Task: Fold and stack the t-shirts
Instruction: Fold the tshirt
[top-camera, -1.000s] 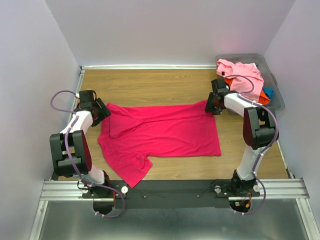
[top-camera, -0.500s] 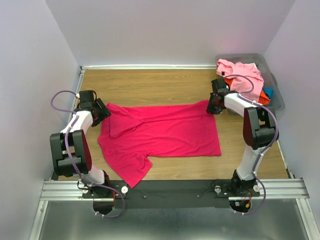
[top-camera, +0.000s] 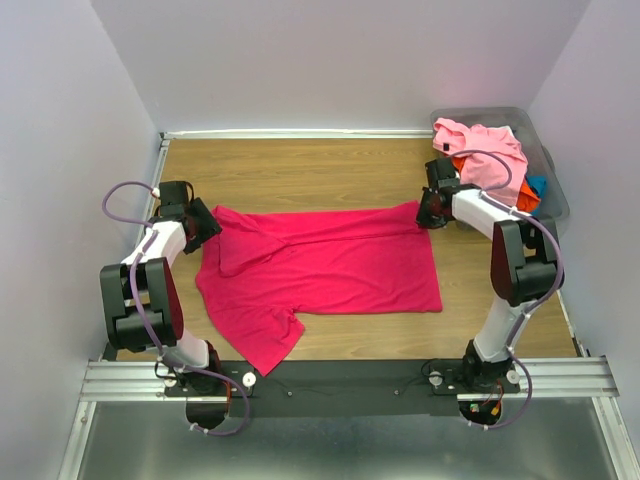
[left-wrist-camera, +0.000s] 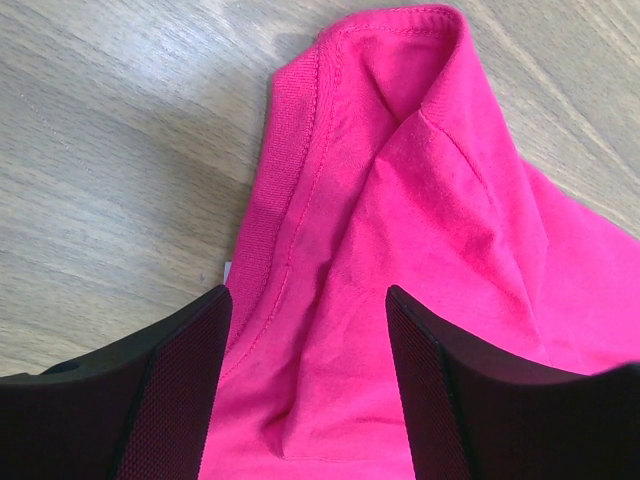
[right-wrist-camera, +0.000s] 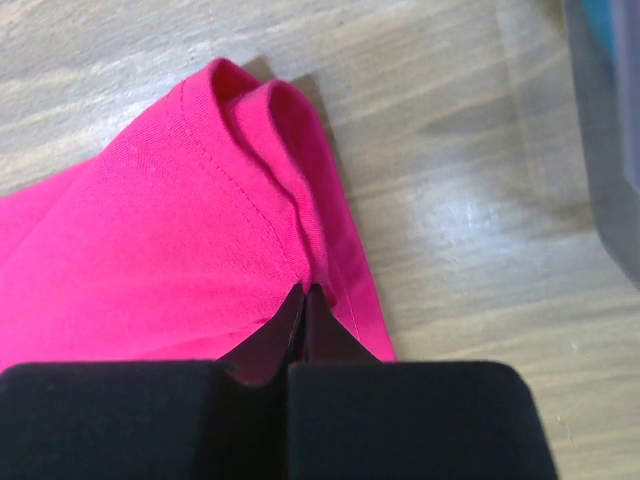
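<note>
A crimson-magenta t-shirt (top-camera: 330, 265) lies spread flat across the wooden table, one sleeve pointing toward the near edge. My left gripper (top-camera: 212, 225) is at the shirt's far left corner. In the left wrist view its jaws (left-wrist-camera: 308, 300) stand open over the ribbed collar and a cloth fold (left-wrist-camera: 400, 200), with cloth lying between the fingers. My right gripper (top-camera: 425, 212) is at the shirt's far right corner. The right wrist view shows it (right-wrist-camera: 305, 292) shut, pinching a raised fold of the hemmed edge (right-wrist-camera: 280, 150).
A grey plastic bin (top-camera: 553, 178) stands at the back right against the wall, holding a light pink t-shirt (top-camera: 482, 150) over orange (top-camera: 465, 166) and blue (top-camera: 537, 186) cloth. White walls enclose the table on three sides. The bin's wall (right-wrist-camera: 610, 150) is right of the right gripper.
The right gripper's jaws have closed on the shirt's far right corner. The left gripper stays in place over the collar, its jaws a little narrower.
</note>
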